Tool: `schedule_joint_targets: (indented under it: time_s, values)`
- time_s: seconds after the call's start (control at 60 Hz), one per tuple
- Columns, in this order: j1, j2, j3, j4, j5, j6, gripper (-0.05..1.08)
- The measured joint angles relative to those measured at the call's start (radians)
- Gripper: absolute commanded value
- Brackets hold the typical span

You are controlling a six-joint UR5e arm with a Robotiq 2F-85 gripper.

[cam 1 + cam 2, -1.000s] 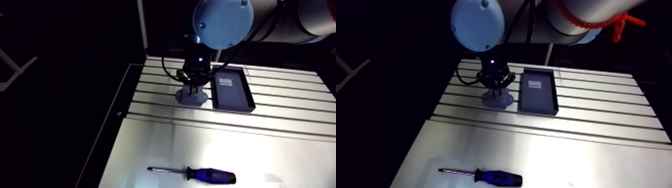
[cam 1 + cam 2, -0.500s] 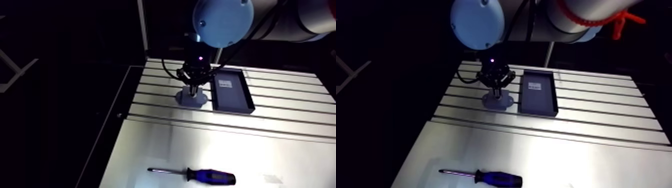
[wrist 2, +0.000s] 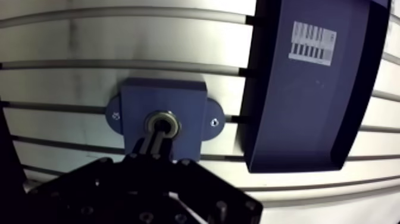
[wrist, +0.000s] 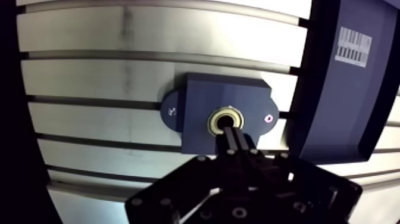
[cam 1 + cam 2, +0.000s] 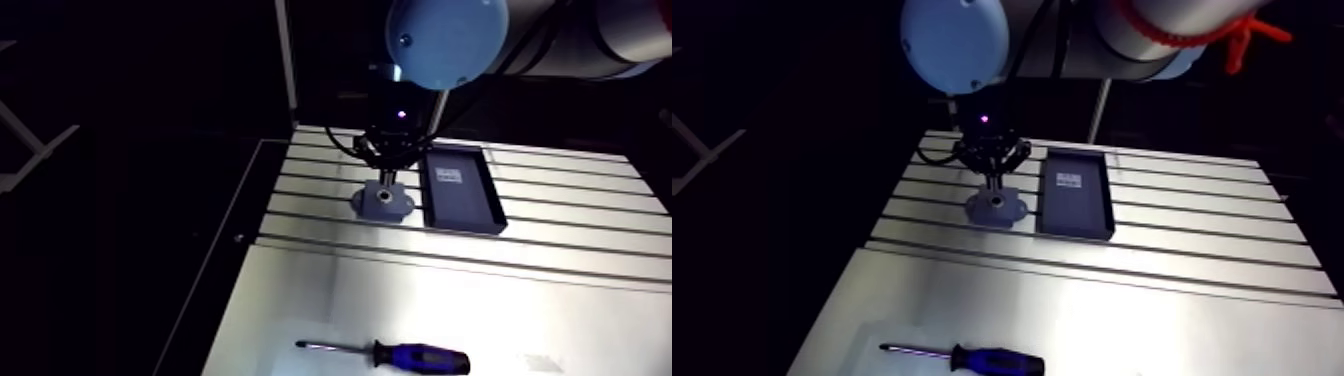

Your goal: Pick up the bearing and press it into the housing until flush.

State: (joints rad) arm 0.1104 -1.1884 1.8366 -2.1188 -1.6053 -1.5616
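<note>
Slotted aluminium tabletop (image 5: 420, 300), brightly lit on the near half, with glare pooled there and dimmer toward the far edge. Parallel slots (image 4: 89, 55) running left to right across the far half. All around the tabletop, darkness — little else legible but a pale frame at the left and an upright post behind.

Seen from my remote station through the wrist view, the only marking is a white label (image 3: 312, 42) stuck to the floor of the dark tray (image 3: 303, 113), near one end. It carries a barcode, and any characters printed with the bars are too small for me to read.
</note>
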Motion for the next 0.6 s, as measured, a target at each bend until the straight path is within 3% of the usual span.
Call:
schedule_joint_targets:
  time_s: [0.017, 0.033, 0.05, 0.067, 0.117, 0.367, 0.6]
  values:
    - [0.0, -0.002, -0.001, 0.003, 0.0, 0.0, 0.5]
    - [0.0, -0.004, -0.002, 0.007, 0.0, 0.0, 0.3]
    - [0.0, -0.005, -0.003, 0.01, -0.001, 0.0, 0.3]
    - [0.0, -0.007, -0.004, 0.015, -0.001, 0.0, 0.15]
    - [0.0, -0.013, -0.007, 0.031, -0.003, -0.001, 0.05]
    - [-0.001, -0.062, -0.04, 0.125, -0.025, -0.003, 0.01]
    - [-0.008, -0.113, -0.098, 0.24, -0.026, -0.004, 0.01]
